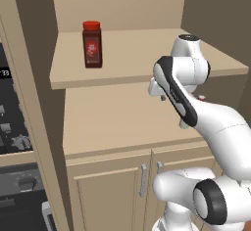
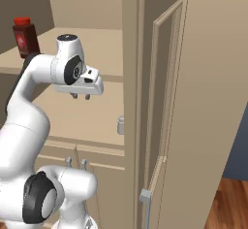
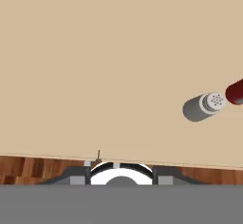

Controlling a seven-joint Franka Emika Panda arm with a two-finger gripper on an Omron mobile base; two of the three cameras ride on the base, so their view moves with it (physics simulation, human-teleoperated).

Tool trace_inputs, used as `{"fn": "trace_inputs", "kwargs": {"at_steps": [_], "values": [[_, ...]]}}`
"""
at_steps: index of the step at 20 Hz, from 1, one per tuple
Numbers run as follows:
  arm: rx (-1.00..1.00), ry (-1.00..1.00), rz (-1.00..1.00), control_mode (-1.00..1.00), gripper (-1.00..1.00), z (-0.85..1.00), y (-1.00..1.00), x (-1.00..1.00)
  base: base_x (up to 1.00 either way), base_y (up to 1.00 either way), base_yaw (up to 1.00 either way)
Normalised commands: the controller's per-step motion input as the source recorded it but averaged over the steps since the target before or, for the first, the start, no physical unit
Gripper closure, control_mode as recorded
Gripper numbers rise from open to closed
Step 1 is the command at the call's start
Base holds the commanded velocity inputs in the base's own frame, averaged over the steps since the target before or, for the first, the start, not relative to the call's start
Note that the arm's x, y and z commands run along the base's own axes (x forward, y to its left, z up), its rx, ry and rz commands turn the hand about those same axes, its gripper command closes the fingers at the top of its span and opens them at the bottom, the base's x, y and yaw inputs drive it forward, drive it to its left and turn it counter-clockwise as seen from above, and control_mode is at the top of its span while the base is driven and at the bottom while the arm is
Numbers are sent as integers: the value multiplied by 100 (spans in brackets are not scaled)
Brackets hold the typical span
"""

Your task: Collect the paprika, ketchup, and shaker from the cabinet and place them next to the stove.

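Paprika (image 1: 92, 44): one jar, upright on the upper shelf (image 1: 147, 63) of the cabinet (image 1: 108, 142), its dark label carrying print too small to read. One shaker (image 3: 203, 106) stands on the lower shelf (image 3: 95, 66), just beside one ketchup (image 3: 235, 92) bottle seen partly at the hand view's edge. End effector (image 2: 81, 96) hangs above the lower shelf holding nothing; jaw spacing cannot be told.

Cabinet (image 1: 127, 122): matt beige wood, smooth shelves; metal bar handles (image 1: 142, 180). Paprika (image 1: 92, 45): dark jar, glossy red plastic-looking cap. Shaker (image 3: 203, 107): pale grey, perforated top. Floor (image 2: 227, 206): glossy brown wood planks.
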Motion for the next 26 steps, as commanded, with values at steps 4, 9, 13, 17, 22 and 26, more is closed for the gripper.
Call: {"fn": "trace_inputs", "kwargs": {"at_steps": [4, 9, 13, 17, 22, 26], "values": [[0, -3, 0, -100, -100, -2, 0, -24, 0, 0, 0], [4, -52, 2, -100, -100, 12, -1, -72, 0, 0, 0], [0, -57, 3, -100, -100, 53, 24, -33, 0, 0, 0], [0, -47, 5, -100, -100, 65, 38, -10, 0, 0, 0], [2, -41, 3, -100, -100, 84, 32, 0, 0, 0, 0], [4, -34, 0, -100, -100, 72, 29, -3, 0, 0, 0]]}}
